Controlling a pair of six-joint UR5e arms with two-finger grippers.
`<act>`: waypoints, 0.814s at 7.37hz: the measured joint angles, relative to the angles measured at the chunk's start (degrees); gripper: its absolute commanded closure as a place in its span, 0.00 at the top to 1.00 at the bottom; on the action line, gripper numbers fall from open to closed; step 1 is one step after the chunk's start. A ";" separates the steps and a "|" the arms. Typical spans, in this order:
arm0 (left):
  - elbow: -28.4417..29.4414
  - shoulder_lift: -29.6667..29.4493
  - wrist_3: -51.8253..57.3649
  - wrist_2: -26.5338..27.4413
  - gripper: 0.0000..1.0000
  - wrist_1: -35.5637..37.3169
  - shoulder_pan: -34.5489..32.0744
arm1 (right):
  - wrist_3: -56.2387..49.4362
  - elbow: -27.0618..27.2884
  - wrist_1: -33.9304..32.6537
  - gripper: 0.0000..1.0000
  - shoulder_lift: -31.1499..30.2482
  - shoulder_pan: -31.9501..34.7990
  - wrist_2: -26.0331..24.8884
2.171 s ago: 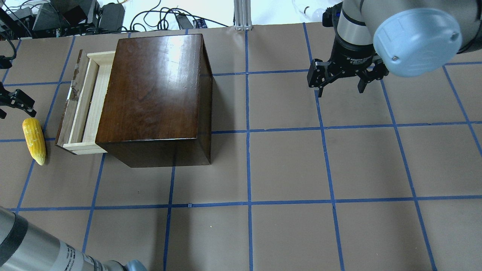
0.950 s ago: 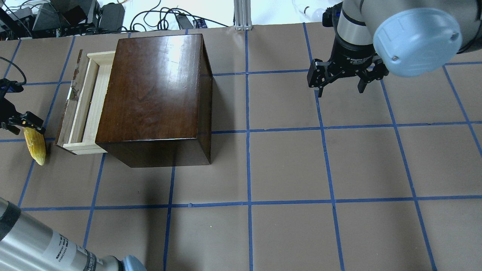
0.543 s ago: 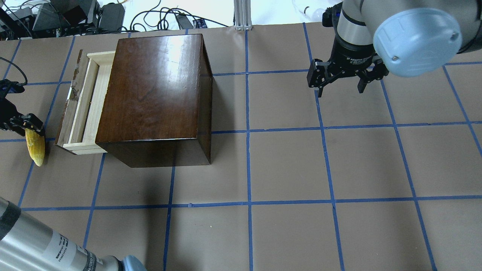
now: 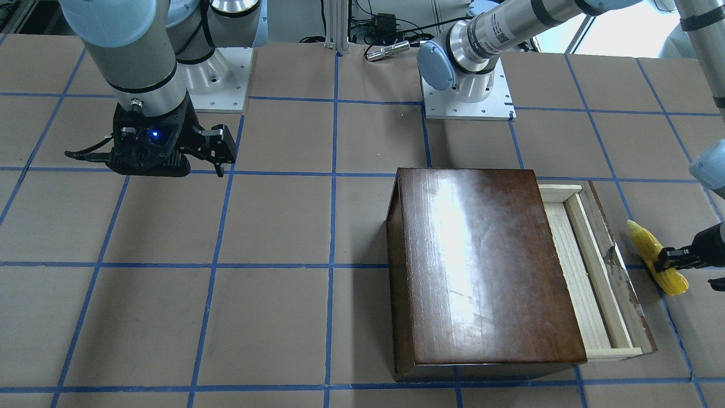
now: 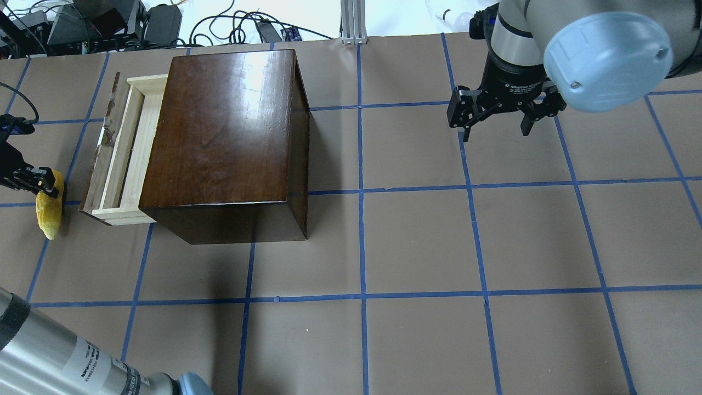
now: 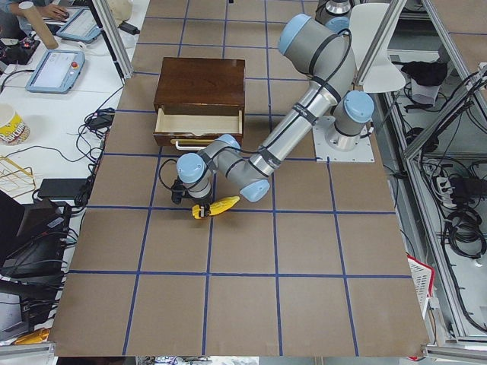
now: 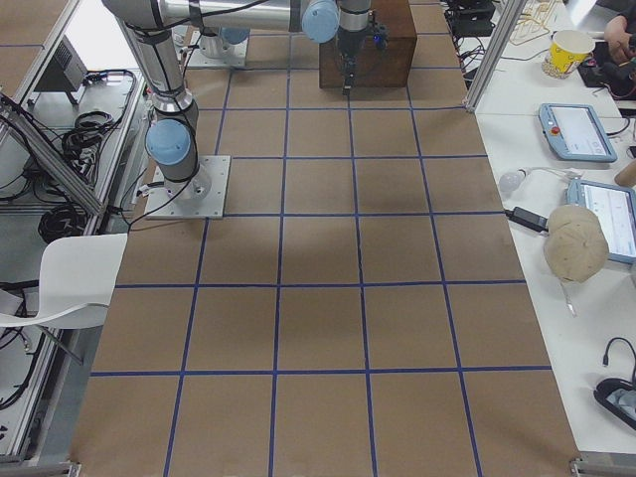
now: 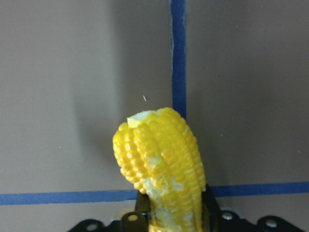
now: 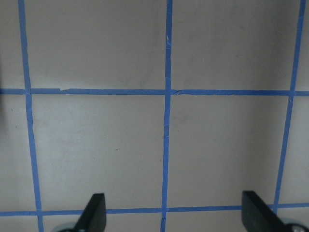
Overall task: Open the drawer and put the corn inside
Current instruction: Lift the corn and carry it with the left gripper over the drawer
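The left hand [image 5: 39, 184] grips the corn [image 5: 48, 219] just off the front panel of the drawer [image 5: 117, 148], which stands partly out of the box [image 5: 225, 126]. Well away on the box's opposite side, the right hand [image 5: 496, 130] hangs spread wide over the bench [image 5: 417, 241].

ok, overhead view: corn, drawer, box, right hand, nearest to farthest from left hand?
1. Small yellow corn cob: in the left hand.
2. Pale wooden drawer: beside it.
3. Glossy dark-brown box: past the drawer.
4. Right hand: far right.
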 measured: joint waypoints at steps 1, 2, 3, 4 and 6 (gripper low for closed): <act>0.23 0.25 0.00 -0.07 0.00 -0.04 0.00 | 0.00 0.00 0.00 1.00 0.00 0.00 0.00; 0.54 0.88 0.00 -0.11 0.00 -0.11 -0.04 | 0.00 0.00 0.00 1.00 0.00 0.00 0.00; 0.89 1.79 0.02 -0.21 0.00 -0.29 -0.16 | 0.00 0.00 0.00 1.00 0.00 0.00 0.00; 1.17 3.01 0.04 -0.98 0.00 -0.63 -0.30 | 0.00 0.00 -0.01 1.00 0.00 0.00 0.00; 1.47 7.07 -0.23 -3.01 0.00 -4.36 -0.97 | 0.00 0.00 -0.02 1.00 0.00 0.00 -0.02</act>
